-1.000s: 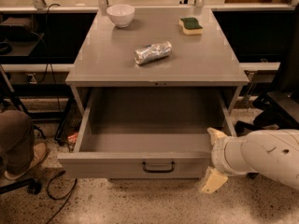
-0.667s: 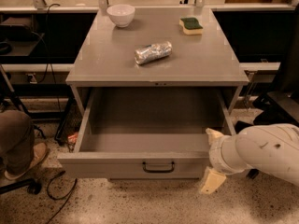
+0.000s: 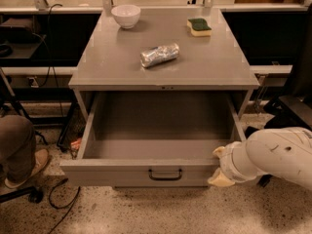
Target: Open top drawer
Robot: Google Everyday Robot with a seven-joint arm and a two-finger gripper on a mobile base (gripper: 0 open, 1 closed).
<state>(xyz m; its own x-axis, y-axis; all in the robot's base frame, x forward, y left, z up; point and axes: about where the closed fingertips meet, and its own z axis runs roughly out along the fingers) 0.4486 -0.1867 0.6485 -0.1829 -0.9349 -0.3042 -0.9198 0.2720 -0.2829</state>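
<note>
The top drawer [image 3: 122,172] of the grey metal cabinet [image 3: 204,72] stands pulled far out toward the camera. Its inside is bare, and its flat front carries a small black bar handle [image 3: 165,174] at centre. My gripper [image 3: 218,165] is at the right end of the drawer front, on the white arm [image 3: 278,155] that comes in from the right. Its two cream fingertips [image 3: 218,152] are spread apart, one above the other, beside the front's right edge and holding nothing. The lower drawers are hidden beneath the open one.
On the cabinet top lie a white bowl [image 3: 126,15], a silver can [image 3: 159,54] and a green-and-yellow sponge [image 3: 199,27]. A person's leg and shoe [image 3: 22,152] are on the floor at left, with cables [image 3: 58,206] nearby. Dark shelving stands behind.
My gripper has shifted slightly down and left at the drawer's right front corner. The drawer stays pulled out the same amount.
</note>
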